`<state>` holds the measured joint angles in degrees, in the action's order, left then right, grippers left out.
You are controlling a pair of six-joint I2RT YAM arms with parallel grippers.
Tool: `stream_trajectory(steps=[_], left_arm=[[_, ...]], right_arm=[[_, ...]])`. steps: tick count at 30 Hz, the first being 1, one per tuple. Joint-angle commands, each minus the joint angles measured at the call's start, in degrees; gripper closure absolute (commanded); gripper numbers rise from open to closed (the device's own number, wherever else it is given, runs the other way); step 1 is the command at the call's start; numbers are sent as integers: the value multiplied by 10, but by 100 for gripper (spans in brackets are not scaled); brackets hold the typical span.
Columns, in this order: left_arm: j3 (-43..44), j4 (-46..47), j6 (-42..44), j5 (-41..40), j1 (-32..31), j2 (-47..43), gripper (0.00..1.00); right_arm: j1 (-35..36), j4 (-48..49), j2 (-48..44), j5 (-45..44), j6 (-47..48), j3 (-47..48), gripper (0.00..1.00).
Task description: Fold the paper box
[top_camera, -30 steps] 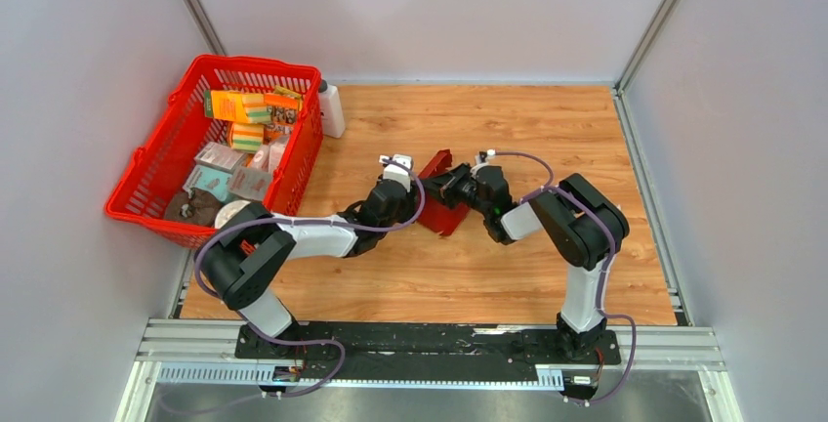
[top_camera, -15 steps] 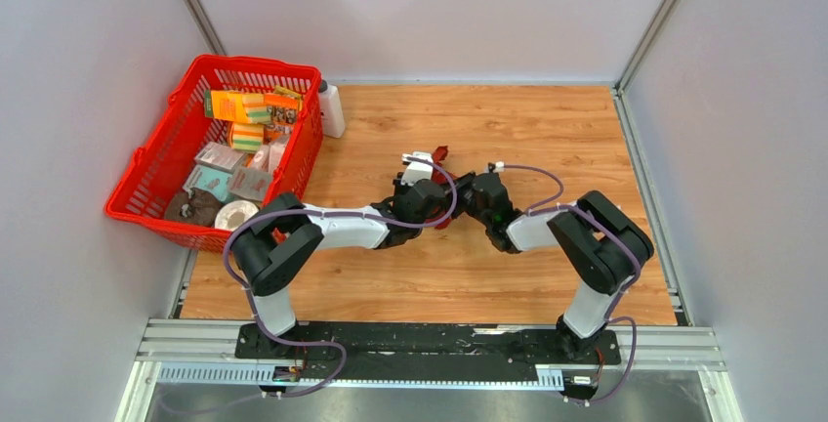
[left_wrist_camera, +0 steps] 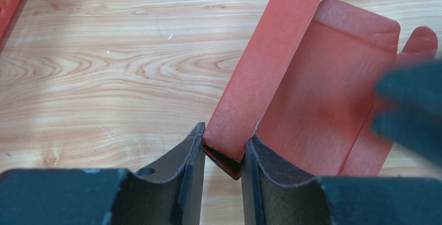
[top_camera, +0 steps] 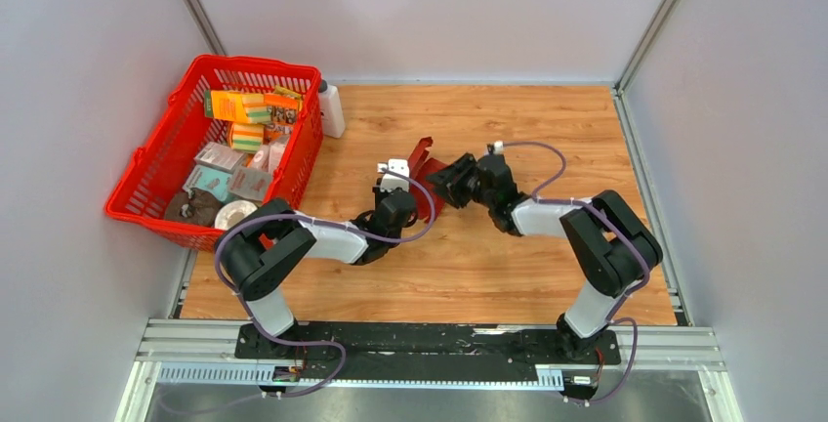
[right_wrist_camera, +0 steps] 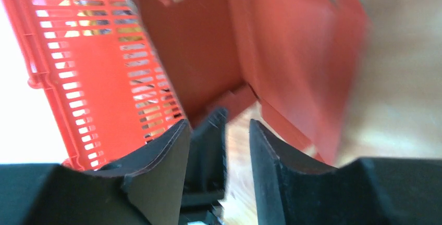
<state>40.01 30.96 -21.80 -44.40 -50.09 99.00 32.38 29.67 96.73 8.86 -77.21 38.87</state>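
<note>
Box (left_wrist_camera: pixel 323 95): plain dark red card, partly folded.
Left claw (left_wrist_camera: pixel 223 141): clenched on box edge.
Right claw (right_wrist_camera: pixel 219 126): parted, beside box.
Basket (top_camera: pixel 256 63) packages (top_camera: pixel 234 107): print too small to read.

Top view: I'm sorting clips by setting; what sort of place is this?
Probably a robot test cell: plain grey walls enclose a wooden table, two arms bolt to a metal rail, a red basket holds packages.

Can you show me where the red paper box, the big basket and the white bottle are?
paper box (left_wrist_camera: pixel 323 89), left wrist view, on its wide flat panel.
basket (top_camera: pixel 156 148), top view, on its left mesh wall.
bottle (top_camera: pixel 331 111), top view, on its white body.
</note>
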Motion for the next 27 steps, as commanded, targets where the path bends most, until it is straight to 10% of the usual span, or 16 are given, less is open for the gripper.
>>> stream_trajectory(steps=[1,12,23,27], left_arm=[[-37,44,25,80,3,-22,100],[-56,37,47,117,3,-45,100],[-61,21,104,157,3,-60,100],[-56,-2,95,145,5,-65,98]], right_arm=[[-20,-35,20,103,160,112,50],[-27,-3,64,155,175,147,42],[-39,-8,101,166,160,174,97],[-40,17,96,163,117,148,100]])
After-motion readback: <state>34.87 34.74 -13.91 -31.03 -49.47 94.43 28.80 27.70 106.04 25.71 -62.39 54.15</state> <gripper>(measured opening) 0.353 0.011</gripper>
